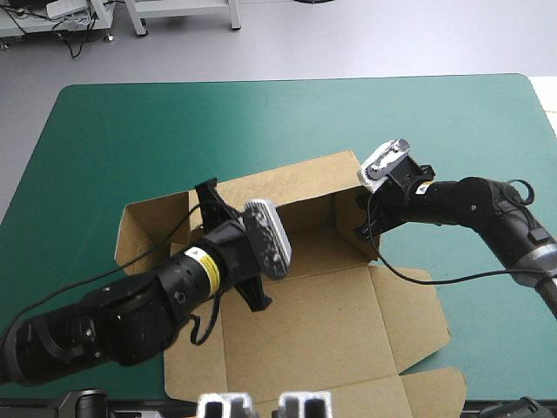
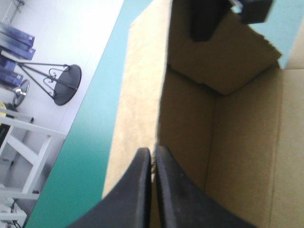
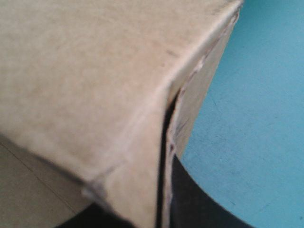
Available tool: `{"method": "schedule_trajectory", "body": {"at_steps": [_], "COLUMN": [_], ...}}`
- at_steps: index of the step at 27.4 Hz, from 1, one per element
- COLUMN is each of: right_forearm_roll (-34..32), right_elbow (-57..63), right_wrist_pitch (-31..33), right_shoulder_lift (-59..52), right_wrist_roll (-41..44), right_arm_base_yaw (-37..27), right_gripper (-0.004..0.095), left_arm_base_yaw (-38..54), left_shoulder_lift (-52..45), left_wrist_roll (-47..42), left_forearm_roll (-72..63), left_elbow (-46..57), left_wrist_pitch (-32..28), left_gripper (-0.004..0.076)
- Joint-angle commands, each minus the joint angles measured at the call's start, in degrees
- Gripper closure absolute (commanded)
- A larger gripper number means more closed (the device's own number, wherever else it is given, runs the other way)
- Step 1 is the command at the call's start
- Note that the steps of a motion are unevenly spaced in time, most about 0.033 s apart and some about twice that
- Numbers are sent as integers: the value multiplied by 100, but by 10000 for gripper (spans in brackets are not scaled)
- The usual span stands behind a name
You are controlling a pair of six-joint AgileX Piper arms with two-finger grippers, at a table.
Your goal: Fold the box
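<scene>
**Box half raised, a gripper pinching one wall**

The brown box is lying open in the near half of the worktop, about midway between its left and right edges. A near tab of the box is reaching almost to the worktop's near edge. The far wall is standing up. A short side wall is rising at its right end and meeting it at a corner. At the left end a flap is angling outward. The wide panel on the near side is lying flat on the teal-green cover.

The left gripper is moving above the box, empty. Its black fingers are standing almost together, with nothing held between them. In its own view, the inside of the box is showing on one side of the far wall and the cover on the other.

The right gripper is holding the side wall at the box's far right corner. In its own view the board is filling most of what is ahead. The thin cut edge is passing down between the two fingers with barely a gap, and the cover is showing just beside the wall. The left wrist view is also showing this gripper, dark and blurred, at the far end of the raised wall.
</scene>
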Motion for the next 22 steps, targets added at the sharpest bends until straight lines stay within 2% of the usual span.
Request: {"method": "schedule_trajectory", "body": {"at_steps": [1,4,9,15,18,22], "right_forearm_roll": [-640,-1308,-1996,-1849,-1838,-1780], "right_elbow": [-664,-1195,-1368,-1453,-1750,-2525], "right_wrist_pitch": [827,1581,2332,2914,2954,2967], "right_shoulder_lift": [-147,-147,-136,315,815,1600], "right_wrist_roll": [333,799,1225,1207,1187,1187], "right_arm_base_yaw": [22,22,-40,-521,-659,-681], "right_gripper": [932,932,932,933,933,933], "left_arm_base_yaw": [876,2434,4270,6027,6642,7019], "left_shoulder_lift": [-140,-140,-151,-140,-140,-140], "left_wrist_roll": [96,773,1651,2647,2977,3274], "left_forearm_roll": [-208,-1120,-3034,-4744,-5161,-5455], "left_elbow": [-569,-667,-667,-667,-656,-656], "left_wrist_pitch": [-202,-374,-681,-545,-600,-739], "left_gripper": [706,706,706,707,709,710]}}
